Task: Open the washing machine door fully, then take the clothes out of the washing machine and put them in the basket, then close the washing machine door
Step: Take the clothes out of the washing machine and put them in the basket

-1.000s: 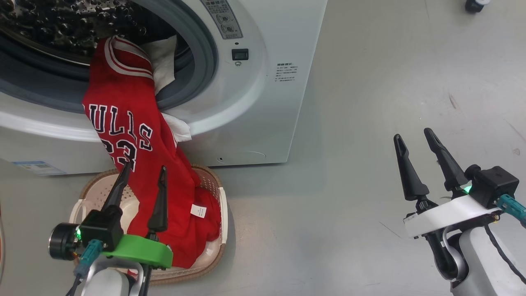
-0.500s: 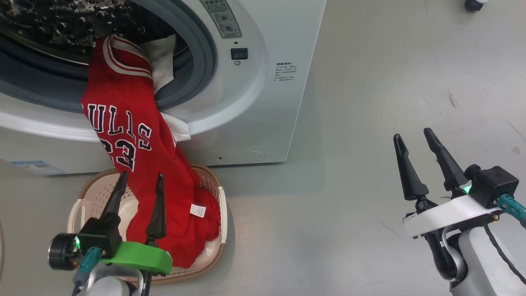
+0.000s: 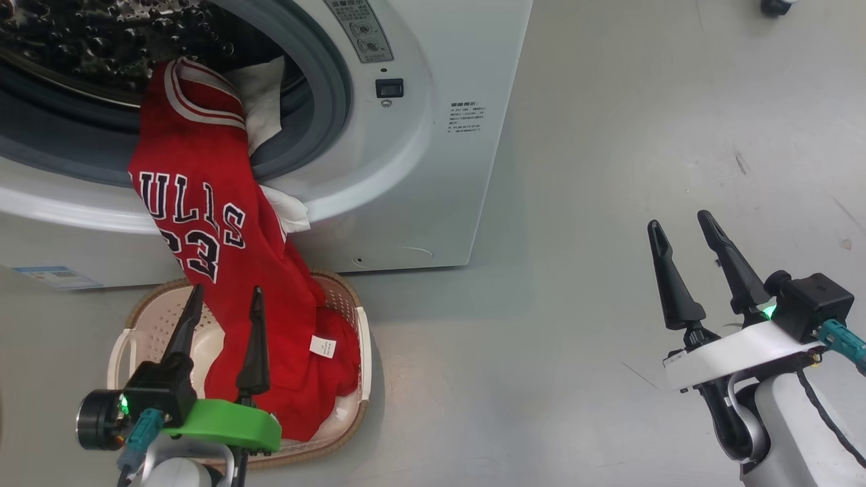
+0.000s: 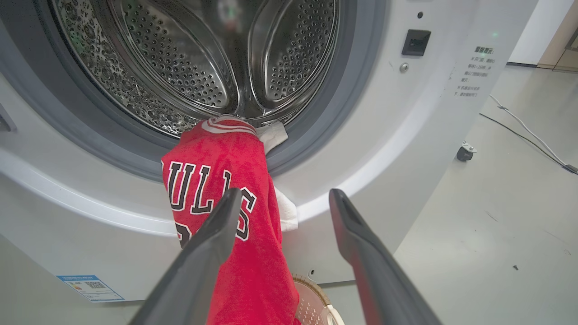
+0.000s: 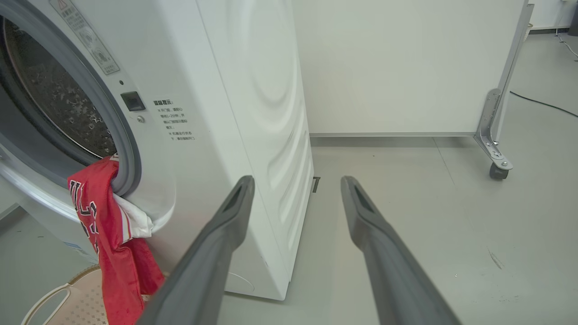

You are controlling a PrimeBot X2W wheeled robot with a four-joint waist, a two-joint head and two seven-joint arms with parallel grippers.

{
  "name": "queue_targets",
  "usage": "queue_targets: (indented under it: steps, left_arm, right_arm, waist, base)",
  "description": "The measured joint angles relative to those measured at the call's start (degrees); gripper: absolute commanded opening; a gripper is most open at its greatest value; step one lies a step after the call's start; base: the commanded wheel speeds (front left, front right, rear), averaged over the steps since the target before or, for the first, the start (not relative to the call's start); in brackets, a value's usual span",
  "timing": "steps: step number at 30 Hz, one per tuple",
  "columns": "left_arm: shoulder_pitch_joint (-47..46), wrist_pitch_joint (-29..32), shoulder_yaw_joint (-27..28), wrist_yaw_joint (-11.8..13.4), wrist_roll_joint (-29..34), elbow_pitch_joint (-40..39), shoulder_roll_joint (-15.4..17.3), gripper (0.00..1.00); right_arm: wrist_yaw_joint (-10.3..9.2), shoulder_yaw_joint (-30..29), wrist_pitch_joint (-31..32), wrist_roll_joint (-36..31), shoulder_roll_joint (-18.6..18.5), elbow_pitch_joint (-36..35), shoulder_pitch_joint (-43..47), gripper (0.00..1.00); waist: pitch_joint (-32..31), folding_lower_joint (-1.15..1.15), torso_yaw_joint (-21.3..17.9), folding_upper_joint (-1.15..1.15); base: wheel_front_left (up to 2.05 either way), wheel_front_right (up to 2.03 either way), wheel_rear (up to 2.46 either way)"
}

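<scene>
Above the basket [image 3: 366, 358], our left fingers [image 3: 255, 345] stand spread and empty, just in front of the red jersey [image 3: 203, 203] without gripping it. Well off to the right, over the floor [image 3: 575, 304], our right fingers [image 3: 672, 284] are also spread and hold nothing.

The jersey hangs from the drum [image 4: 180, 67] over the gasket [image 3: 331, 88]. Its lower end is piled in the basket and its collar end lies inside the washing machine [image 3: 433, 169], with the white fabric [image 3: 260, 108] tucked beside it.

We see three risks:
- A low, shallow pinch on the jersey could slip off the loose cloth, or drag the light basket along the floor.
- Pulling the jersey alone could tip the white fabric off the lip, and it hangs close to the basket's far edge, so it may land on the floor.
- If any cloth is left across the gasket, the door would trap it and fail to shut.
</scene>
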Motion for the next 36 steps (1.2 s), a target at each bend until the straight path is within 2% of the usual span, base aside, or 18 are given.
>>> queue_targets:
  steps: [17, 24, 30, 36]
  left_arm:
    - [-0.73, 1.49, 0.04, 1.89, -1.41, 5.31, 0.02, 1.0]
    - [-5.0, 4.13, 1.56, 2.6, -1.76, 7.35, 0.0, 1.0]
    - [-8.33, 6.82, 3.18, 3.1, -6.0, 9.35, 0.0, 1.0]
    - [-12.13, 9.01, 4.34, 3.34, -5.99, 12.01, 0.02, 1.0]
  right_arm:
    - [0.0, 1.15, 0.0, 0.02, 0.05, -0.45, -0.4, 1.0]
    - [0.0, 1.75, 0.0, 0.18, 0.16, -0.69, -1.32, 1.0]
    - [0.0, 1.89, 0.0, 0.55, 0.46, -0.73, -1.89, 1.0]
    - [0.0, 2.15, 0.0, 0.56, 0.58, -0.71, -2.75, 1.0]
  waist:
    - [2.71, 0.0, -2.47, 0.0]
    - [4.42, 0.0, -4.12, 0.0]
    - [5.82, 0.0, -5.74, 0.0]
    - [6.99, 0.0, -7.22, 0.0]
  base:
    - [0.0, 0.0, 0.0]
    - [0.0, 0.0, 0.0]
    - [0.0, 0.0, 0.0]
    - [0.0, 0.0, 0.0]
